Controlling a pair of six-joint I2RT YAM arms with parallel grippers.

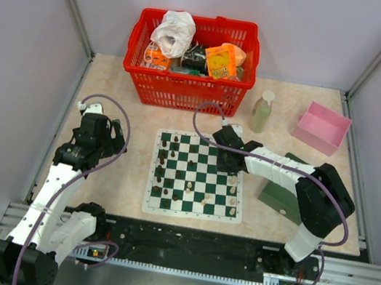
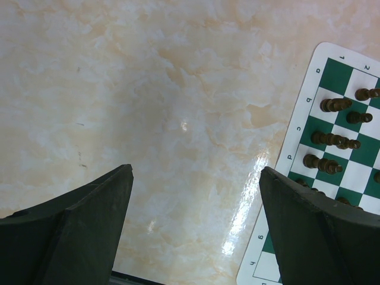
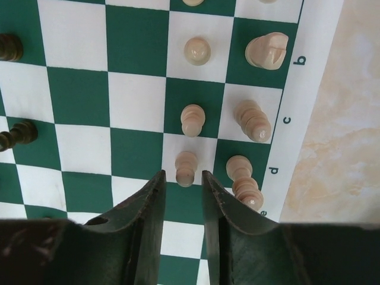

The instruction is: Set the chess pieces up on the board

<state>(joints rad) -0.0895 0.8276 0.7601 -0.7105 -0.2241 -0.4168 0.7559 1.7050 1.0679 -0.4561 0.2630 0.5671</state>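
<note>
Two columns of cream pieces point(image 3: 252, 119) are standing upright on the right side of the board point(image 3: 77, 89), their long axes pointing straight up off the squares. The letters b, c, d and e are running along the white border beside them, printed sideways.

The right gripper point(image 3: 183, 174) is hanging low over that part of the board. Its jaws are a narrow gap apart, and one cream pawn point(image 3: 186, 166) is standing upright at the mouth of the gap. Thin strips of board seem to be showing on either side of it, so nothing is clamping it.

Dark brown pieces point(image 1: 162, 167) are lining the board's left side, also upright. The board is lying flat mid-table point(image 1: 107, 194), just near of a red basket point(image 1: 185, 90).

The left gripper point(image 2: 196, 172) is hovering over bare tabletop left of the board, jaws spread wide and holding nothing.
</note>
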